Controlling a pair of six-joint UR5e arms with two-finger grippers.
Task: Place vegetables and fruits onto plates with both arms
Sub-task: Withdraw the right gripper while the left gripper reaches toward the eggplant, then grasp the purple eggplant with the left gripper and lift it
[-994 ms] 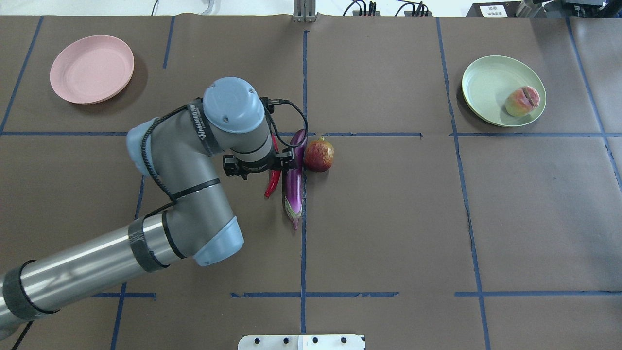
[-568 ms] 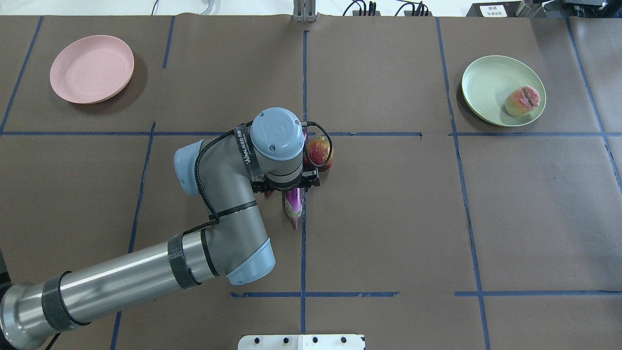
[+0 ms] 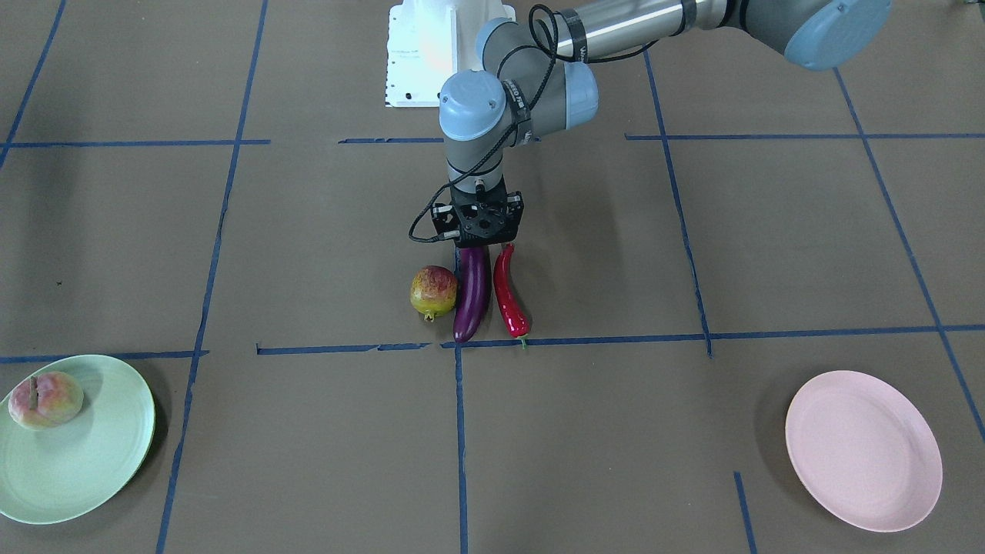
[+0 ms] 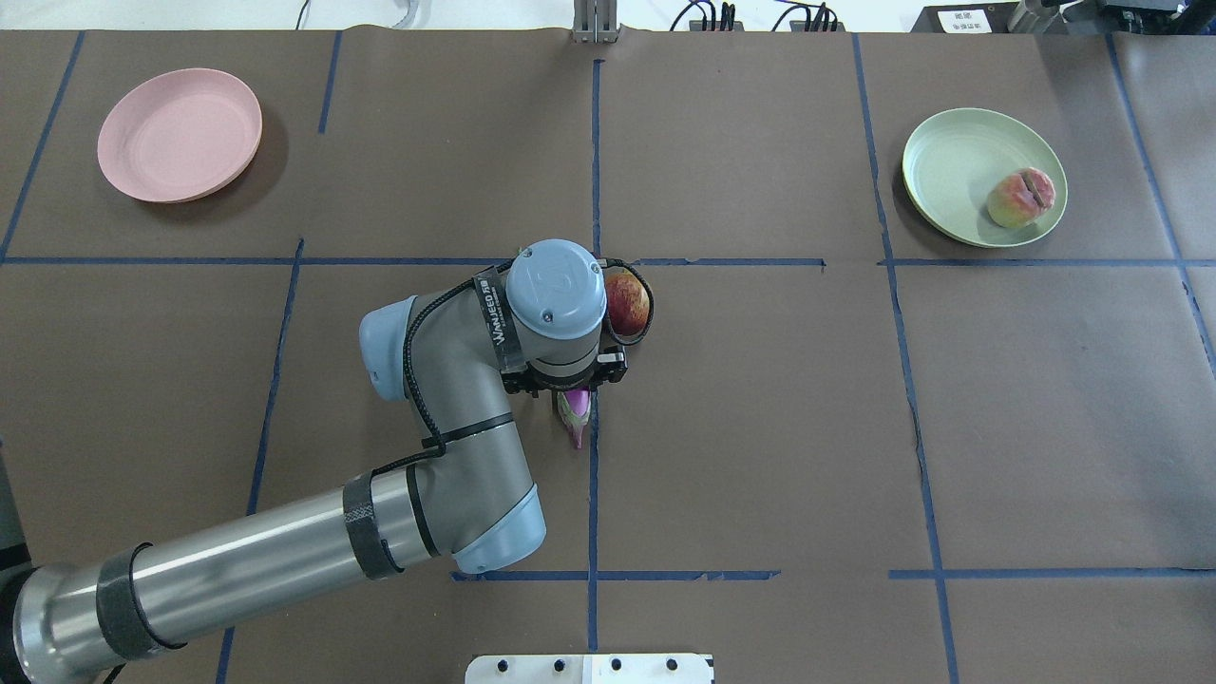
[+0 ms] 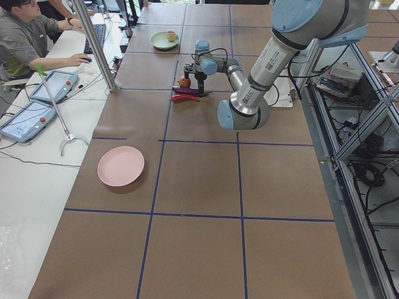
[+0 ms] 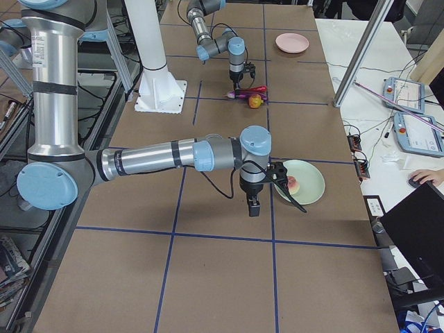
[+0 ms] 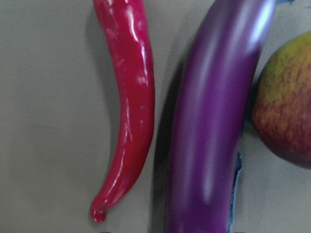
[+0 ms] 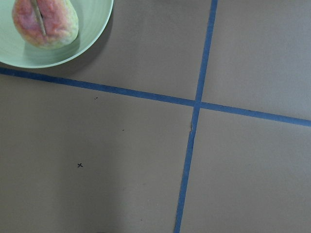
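The table (image 3: 692, 231) is covered in matte brown sheeting, marked into large squares by blue tape (image 3: 600, 338) that is torn and slightly off line in places. The white base (image 3: 419, 54) stands at the robot's edge. Near the middle, three things lie side by side along a tape line: the pomegranate (image 3: 434, 292) touches the eggplant (image 3: 472, 296), and the chili (image 3: 508, 296) lies just beside the eggplant on its other side, a narrow gap between them. The left gripper (image 3: 477, 240) points straight down over the eggplant's capped end. Its fingers are well apart, with the eggplant between them, not yet gripped, though I cannot tell whether they are closing. The peach (image 3: 45, 400) sits on the green plate (image 3: 85, 462), towards its rim, at the robot's right end. The pink plate (image 3: 862, 454) is far off at the left end. The right gripper (image 6: 254, 207) hangs over the table just beside the green plate, and it is wide open. Along the far side runs a white desk with tablets (image 5: 53, 86), where an operator (image 5: 25, 43) sits, and metal posts rise from the table's edge.
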